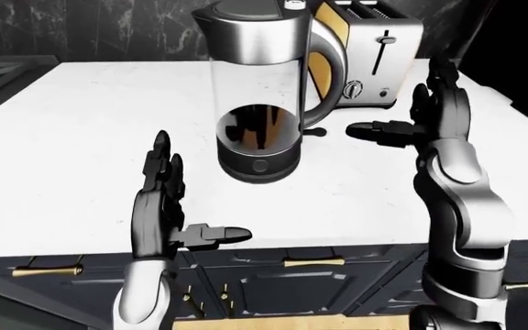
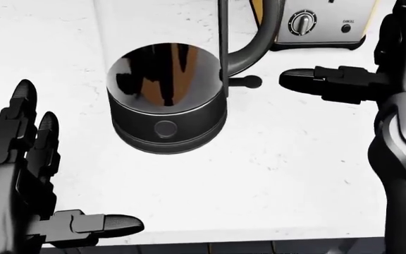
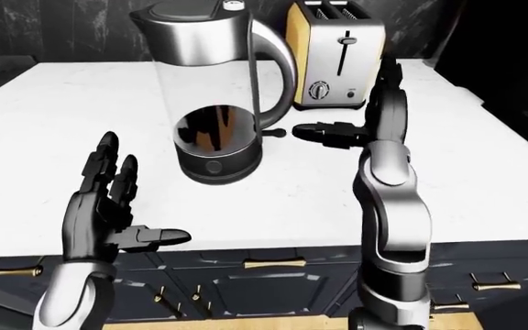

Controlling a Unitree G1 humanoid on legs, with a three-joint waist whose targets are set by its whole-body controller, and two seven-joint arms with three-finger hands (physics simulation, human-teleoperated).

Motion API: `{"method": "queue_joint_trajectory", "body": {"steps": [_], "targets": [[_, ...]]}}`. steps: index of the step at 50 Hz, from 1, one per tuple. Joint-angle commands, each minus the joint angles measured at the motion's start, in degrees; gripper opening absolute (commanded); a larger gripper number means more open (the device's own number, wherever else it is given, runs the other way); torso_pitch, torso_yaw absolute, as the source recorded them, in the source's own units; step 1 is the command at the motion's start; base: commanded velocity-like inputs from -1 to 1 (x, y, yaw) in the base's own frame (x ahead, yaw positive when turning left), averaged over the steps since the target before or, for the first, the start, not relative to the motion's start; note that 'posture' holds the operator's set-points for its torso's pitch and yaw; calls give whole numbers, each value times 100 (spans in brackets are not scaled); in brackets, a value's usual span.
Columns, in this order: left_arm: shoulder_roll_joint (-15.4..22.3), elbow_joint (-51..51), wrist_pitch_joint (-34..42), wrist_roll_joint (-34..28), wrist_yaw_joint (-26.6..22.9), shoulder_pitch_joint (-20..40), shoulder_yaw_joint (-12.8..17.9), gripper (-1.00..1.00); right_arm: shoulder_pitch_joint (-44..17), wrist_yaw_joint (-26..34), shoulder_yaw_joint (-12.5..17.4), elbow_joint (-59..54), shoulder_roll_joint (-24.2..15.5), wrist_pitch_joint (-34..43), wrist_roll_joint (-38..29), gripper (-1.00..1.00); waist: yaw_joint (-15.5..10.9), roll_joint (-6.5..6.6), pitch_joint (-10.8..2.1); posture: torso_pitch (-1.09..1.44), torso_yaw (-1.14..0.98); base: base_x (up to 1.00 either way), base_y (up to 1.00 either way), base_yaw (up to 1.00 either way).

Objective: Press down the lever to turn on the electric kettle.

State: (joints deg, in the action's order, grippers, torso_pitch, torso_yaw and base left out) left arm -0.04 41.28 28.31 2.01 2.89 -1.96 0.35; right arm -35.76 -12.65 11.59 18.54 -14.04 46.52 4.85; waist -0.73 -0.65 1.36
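Note:
The electric kettle (image 1: 259, 82) has a glass body, a steel lid and a black base, and stands on the white counter (image 1: 81, 137). Its small black lever (image 2: 244, 82) sticks out to the right at the foot of the handle. My right hand (image 2: 344, 79) is open, level with the lever; its thumb tip (image 2: 291, 79) lies just right of the lever with a small gap. My left hand (image 1: 168, 206) is open near the counter's lower edge, left of and below the kettle, touching nothing.
A steel and yellow toaster (image 1: 374, 51) stands just behind the kettle, close to my right hand. Dark cabinet drawers with brass handles (image 1: 312, 262) run below the counter edge. A dark marble wall (image 1: 81, 27) backs the counter.

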Motion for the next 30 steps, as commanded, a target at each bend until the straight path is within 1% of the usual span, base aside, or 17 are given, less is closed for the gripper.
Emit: {"method": "queue_joint_trajectory", "body": {"steps": [1, 3, 5, 10, 12, 15, 24, 30], "targets": [[5, 245, -143, 20, -8, 91, 4, 100, -293, -79, -7, -98, -58, -373, 29, 100, -6, -12, -113, 0, 0, 0, 0, 0], [6, 185, -183, 18, -10, 108, 7, 100, -416, -125, -28, -316, -67, -479, 52, 100, 2, -8, -117, 0, 0, 0, 0, 0], [10, 159, -189, 38, -19, 129, 34, 100, -532, -86, -138, -700, -40, -720, 60, 100, -1, -7, -114, 0, 0, 0, 0, 0], [15, 202, -153, 83, -28, 129, 78, 100, -800, -137, -283, -1462, -4, -1098, -180, 100, 6, -1, -121, 0, 0, 0, 0, 0], [3, 224, -135, 137, -32, 139, 82, 100, -883, -104, -265, -1594, 39, -1202, -139, 100, 8, 2, -124, 0, 0, 0, 0, 0], [12, 190, -170, 134, -22, 133, 73, 100, -957, -210, -270, -1717, 52, -1254, -165, 100, -3, 2, -125, 0, 0, 0, 0, 0], [24, 143, -184, 166, -16, 158, 112, 100, -1134, -316, -358, -2226, 98, -1516, -280, 100, -13, 2, -116, 0, 0, 0, 0, 0], [26, 139, -190, 178, -18, 145, 114, 100, -1331, -403, -439, -2586, 132, -1676, -472, 100, -17, -1, -122, 0, 0, 0, 0, 0]]}}
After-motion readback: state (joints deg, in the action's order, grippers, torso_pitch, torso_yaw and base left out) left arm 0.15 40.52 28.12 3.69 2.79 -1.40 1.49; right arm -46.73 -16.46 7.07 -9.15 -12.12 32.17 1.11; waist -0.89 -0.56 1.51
